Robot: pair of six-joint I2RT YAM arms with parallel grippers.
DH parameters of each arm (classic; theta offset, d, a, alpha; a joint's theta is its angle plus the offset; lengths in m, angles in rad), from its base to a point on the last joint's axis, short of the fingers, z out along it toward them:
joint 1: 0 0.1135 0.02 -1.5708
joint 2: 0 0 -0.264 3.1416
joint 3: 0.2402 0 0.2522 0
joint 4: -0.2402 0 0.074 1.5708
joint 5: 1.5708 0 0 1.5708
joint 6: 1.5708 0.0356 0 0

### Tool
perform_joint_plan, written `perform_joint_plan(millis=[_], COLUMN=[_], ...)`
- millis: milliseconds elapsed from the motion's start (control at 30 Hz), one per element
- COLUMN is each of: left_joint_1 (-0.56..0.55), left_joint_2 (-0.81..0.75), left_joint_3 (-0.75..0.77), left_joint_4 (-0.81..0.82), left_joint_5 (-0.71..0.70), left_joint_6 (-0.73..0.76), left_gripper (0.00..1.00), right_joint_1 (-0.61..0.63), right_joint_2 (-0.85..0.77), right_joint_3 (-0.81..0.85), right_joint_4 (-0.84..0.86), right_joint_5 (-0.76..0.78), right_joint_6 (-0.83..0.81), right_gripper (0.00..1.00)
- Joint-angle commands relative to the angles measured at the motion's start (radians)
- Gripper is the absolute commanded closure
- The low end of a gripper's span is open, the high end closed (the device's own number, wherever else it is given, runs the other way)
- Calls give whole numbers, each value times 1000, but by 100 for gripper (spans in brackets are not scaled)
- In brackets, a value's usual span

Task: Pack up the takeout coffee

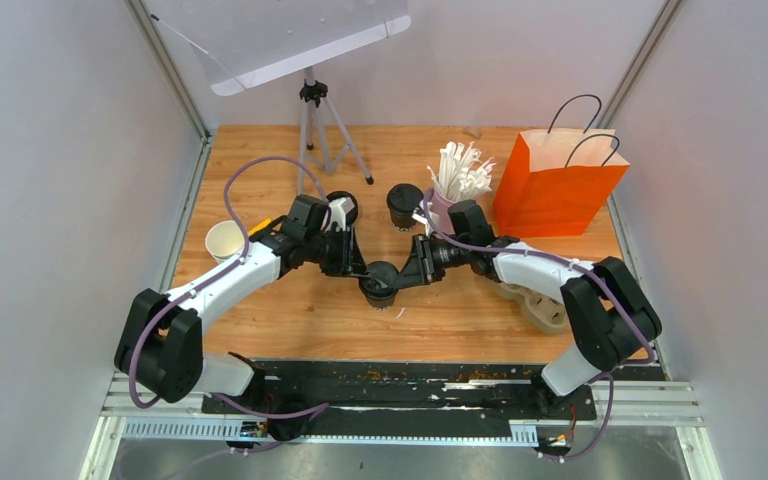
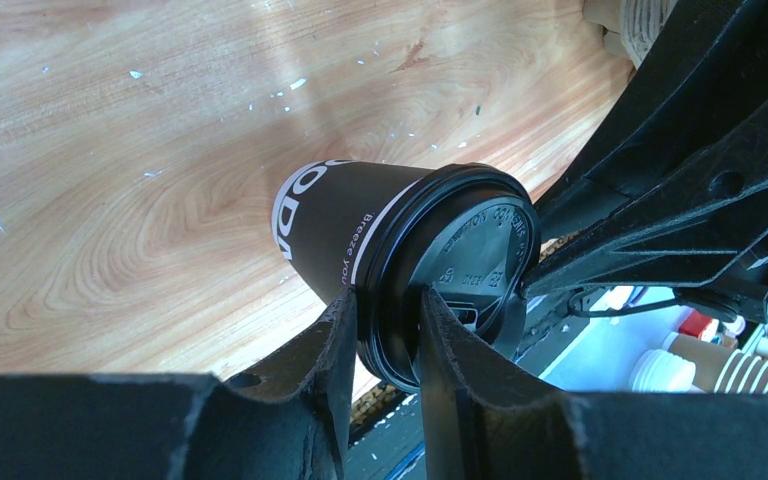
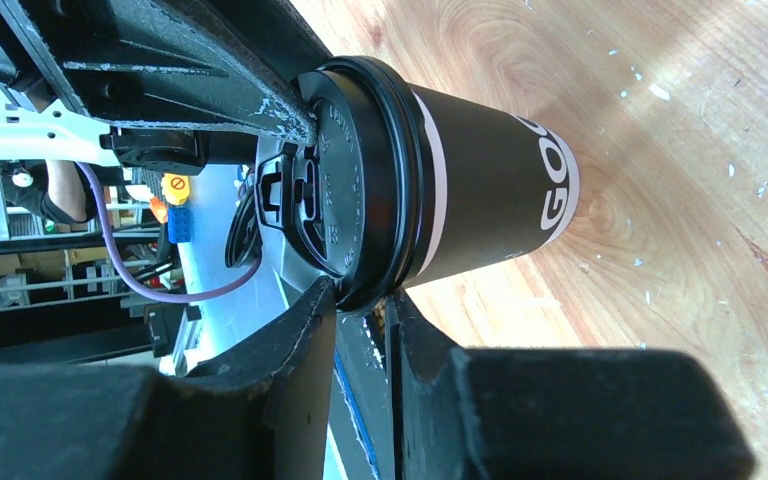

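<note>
In the middle of the table, nearer its front edge, the black coffee cup stands with the left jaws and the right jaws both pinched on its lid rim, so a crooked pull could pop the lid or tip it.
</note>
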Motion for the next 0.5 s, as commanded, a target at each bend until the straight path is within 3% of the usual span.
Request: perform_joint_plan(millis=[0, 133, 300, 467], left_joint_1=[-6, -6, -6, -6], left_joint_2=[56, 45, -1, -39], left_joint_3=[-70, -48, -27, -27], left_joint_4=[-88, -94, -113, -110], left_joint_5=[-147, -122, -93, -79], left_joint_6=[46, 14, -99, -171], left_gripper=[66, 66, 65, 62], right_joint_1=[32, 9, 4, 6], right_joint_2=[99, 89, 3, -21], right_joint_3=[-92, 6, 166, 187], right_joint_4=[-79, -178, -317, -358], right_joint_5=[179, 155, 155, 132], right_joint_6=[-141, -175, -157, -99], right_gripper=[78, 75, 56, 40])
